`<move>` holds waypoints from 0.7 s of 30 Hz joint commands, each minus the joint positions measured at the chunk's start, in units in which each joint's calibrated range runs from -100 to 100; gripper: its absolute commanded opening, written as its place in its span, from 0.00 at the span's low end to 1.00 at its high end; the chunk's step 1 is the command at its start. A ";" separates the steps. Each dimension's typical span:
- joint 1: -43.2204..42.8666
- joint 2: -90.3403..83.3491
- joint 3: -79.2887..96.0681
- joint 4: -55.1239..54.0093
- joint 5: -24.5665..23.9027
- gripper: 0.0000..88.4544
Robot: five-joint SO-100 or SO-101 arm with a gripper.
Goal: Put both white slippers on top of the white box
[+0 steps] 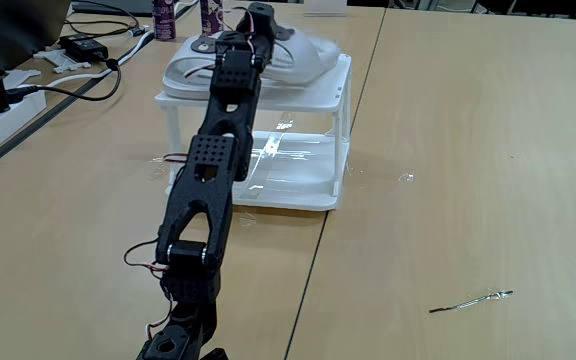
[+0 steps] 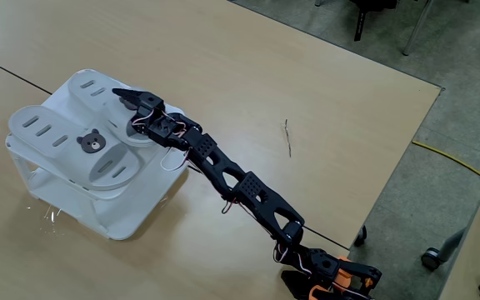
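Both slippers (image 2: pixel 73 142) lie side by side on top of the box (image 2: pixel 127 221), at about ten o'clock from the arm's base. Your hand (image 2: pixel 127 100) sits over the far slipper (image 2: pixel 98 87); it is slightly apart; whether it is moving, I cannot tell. Expect light, bendy, slightly slick rubber: pinch the strap edge.

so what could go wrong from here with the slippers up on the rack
The gripper sits low over the far slipper, so pulling back could drag it off the white box. The near slipper lies close to the box's edge and a nudge might tip it over. The outstretched arm crosses over the rack and could bump it.
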 commanded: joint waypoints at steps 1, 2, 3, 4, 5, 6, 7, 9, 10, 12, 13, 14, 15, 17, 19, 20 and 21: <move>-0.32 -2.18 -5.01 -0.70 0.42 0.24; -0.40 -2.26 -4.82 -0.53 0.42 0.27; -0.49 -2.35 -4.82 -0.44 0.42 0.29; -0.57 -2.43 -4.82 -0.44 0.42 0.30; -1.23 -2.60 -4.82 -0.44 0.42 0.31; -1.31 -2.77 -4.82 -0.35 0.42 0.31; -1.39 -3.53 -4.64 -0.10 0.42 0.31; -1.39 -6.30 -0.40 -0.01 0.42 0.31; -1.39 -8.24 2.21 -0.01 0.42 0.31; -1.23 -12.36 8.35 -0.10 0.42 0.31; -1.06 -14.97 11.59 -0.18 0.42 0.33; -0.98 -16.57 13.67 -0.18 0.42 0.35; -0.81 -17.91 15.38 -0.18 0.42 0.36; -0.73 -20.27 18.18 -0.18 0.42 0.36; -0.65 -22.54 20.62 -0.18 0.42 0.36; -0.65 -23.80 22.15 -0.18 0.42 0.36; -0.65 -25.82 24.76 -0.18 0.42 0.36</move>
